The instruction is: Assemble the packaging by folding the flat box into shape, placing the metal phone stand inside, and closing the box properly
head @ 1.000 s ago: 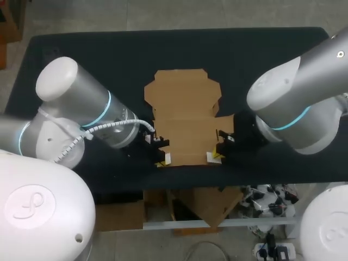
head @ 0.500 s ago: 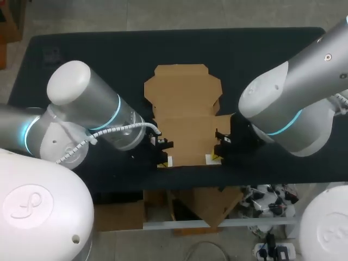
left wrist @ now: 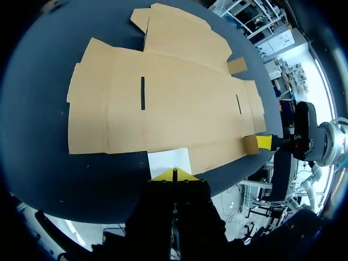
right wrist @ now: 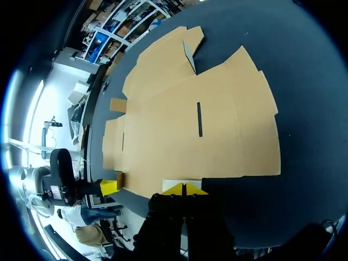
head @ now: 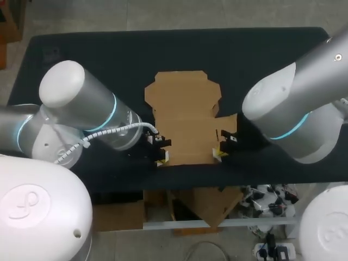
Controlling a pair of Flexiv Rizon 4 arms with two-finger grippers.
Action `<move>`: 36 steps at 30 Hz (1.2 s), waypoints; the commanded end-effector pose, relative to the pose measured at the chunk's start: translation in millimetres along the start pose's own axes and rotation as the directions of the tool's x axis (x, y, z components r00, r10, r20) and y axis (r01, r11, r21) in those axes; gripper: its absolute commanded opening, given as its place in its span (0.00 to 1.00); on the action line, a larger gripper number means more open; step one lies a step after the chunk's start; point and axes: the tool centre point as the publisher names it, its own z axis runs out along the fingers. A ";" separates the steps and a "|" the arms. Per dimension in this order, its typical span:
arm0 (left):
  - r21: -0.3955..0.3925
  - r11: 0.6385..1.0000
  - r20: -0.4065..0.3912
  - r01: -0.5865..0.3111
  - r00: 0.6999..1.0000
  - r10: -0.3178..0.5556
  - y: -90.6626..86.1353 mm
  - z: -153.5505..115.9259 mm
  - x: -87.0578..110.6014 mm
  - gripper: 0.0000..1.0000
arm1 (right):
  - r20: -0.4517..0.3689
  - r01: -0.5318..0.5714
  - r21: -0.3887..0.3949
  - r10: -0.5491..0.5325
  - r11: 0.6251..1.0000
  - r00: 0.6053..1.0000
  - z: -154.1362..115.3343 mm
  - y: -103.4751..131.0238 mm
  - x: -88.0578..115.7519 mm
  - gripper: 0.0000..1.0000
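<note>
Two-arm flap fold, near edge of the blank. The left gripper [left wrist: 174,175] has its yellow tips pressed together, with no gap visible between them, and they meet the near edge of the left corner flap [left wrist: 169,161], whose pale face is turned towards it. The right gripper [right wrist: 184,188] mirrors this, its tips likewise closed against the right corner flap [right wrist: 169,185]. Seen from the opposite wrist, each flap shows a brown face and appears tipped up off the surface.

The flat box [head: 185,122] lies otherwise unfolded on the dark table [head: 81,49], centred between the arms, with its near edge close to the table's near edge. The metal phone stand is not in view.

The step in hand is probably the raising of these two flaps. It is likely done best by lifting both sides at an even pace and turning each flap about its crease. Pushing forward could slide the light sheet away, and any pull towards the robot could draw it over the table's edge.
</note>
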 end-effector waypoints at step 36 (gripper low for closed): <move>0.020 0.998 -0.081 -0.052 0.995 0.053 -54.4 -100.4 -27.2 1.00 | -0.368 0.113 -0.085 -0.137 0.990 0.920 -93.3 61.2 -51.2 1.00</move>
